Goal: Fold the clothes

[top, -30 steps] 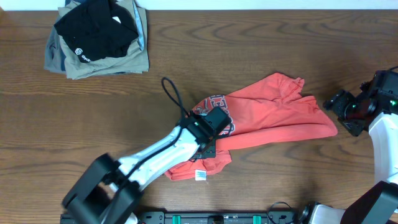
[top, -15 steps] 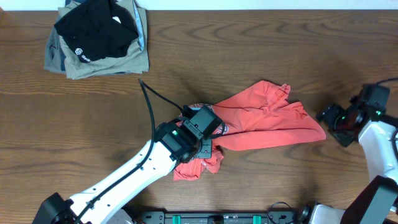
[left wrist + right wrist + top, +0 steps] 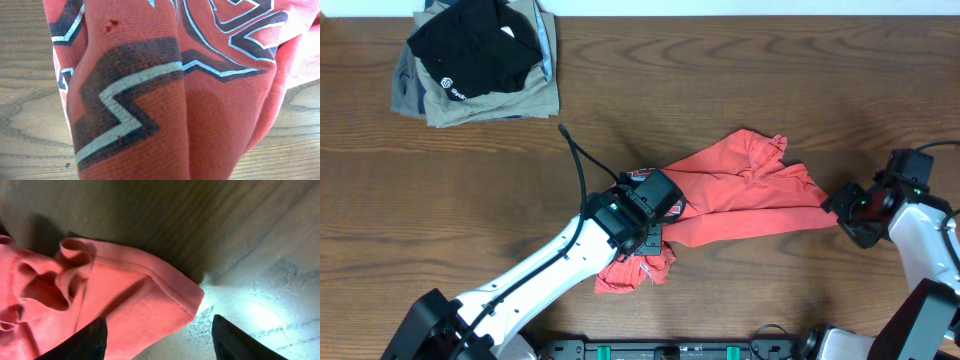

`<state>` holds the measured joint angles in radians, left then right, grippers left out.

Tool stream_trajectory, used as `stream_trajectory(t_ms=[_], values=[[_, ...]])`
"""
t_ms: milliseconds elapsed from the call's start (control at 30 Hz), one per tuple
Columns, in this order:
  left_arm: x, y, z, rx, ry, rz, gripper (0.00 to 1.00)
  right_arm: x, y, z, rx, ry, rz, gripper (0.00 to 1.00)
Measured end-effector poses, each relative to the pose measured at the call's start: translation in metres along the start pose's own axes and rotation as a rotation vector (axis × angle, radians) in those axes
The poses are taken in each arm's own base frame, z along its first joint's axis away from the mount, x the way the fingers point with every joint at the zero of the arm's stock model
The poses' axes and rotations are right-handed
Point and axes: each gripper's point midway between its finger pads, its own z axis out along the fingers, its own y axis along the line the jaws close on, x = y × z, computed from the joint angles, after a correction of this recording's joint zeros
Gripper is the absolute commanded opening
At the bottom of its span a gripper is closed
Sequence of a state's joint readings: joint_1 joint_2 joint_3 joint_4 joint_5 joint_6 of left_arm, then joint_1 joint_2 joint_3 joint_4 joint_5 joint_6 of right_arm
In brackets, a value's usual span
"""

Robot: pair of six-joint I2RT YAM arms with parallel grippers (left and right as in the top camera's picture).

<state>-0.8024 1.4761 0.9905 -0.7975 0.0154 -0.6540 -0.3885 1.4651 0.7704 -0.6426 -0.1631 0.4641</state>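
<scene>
Brown desk (image 3: 720, 80) carries the shirt (image 3: 750, 190); left claw (image 3: 648, 215) pinches it, while right claw (image 3: 159, 345), wide at the hem, may miss the thin corner.

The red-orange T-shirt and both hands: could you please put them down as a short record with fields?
T-shirt: crumpled, unfolded, on the table
left hand: shut on T-shirt at the printed chest
right hand: open, shirt's hem corner between its fingers
other clothes: black garment on khaki-grey garment, folded, far left corner

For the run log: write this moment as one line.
left gripper: shut on T-shirt; right gripper: open, straddling T-shirt corner; T-shirt: crumpled, unfolded
</scene>
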Motion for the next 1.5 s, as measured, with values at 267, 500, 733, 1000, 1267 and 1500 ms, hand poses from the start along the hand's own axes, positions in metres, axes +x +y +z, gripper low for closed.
stream_trajectory(t_ms=[267,500,733,1000,1267,1500], values=[[0.0,0.0,0.0,0.0,0.0,0.0,0.08,0.01,-0.007,0.008,0.012,0.018,0.012,0.45],[0.0,0.0,0.0,0.0,0.0,0.0,0.08,0.01,-0.007,0.008,0.013,0.017,0.019,0.56],[0.0,0.0,0.0,0.0,0.0,0.0,0.08,0.009,-0.008,0.008,0.016,0.015,0.019,0.55],[0.0,0.0,0.0,0.0,0.0,0.0,0.08,0.007,-0.013,0.017,0.046,0.017,0.032,0.5],[0.0,0.0,0.0,0.0,0.0,0.0,0.08,0.006,-0.015,0.022,0.056,0.021,0.035,0.29],[0.0,0.0,0.0,0.0,0.0,0.004,0.08,0.0,-0.013,0.023,0.047,-0.005,0.035,0.16]])
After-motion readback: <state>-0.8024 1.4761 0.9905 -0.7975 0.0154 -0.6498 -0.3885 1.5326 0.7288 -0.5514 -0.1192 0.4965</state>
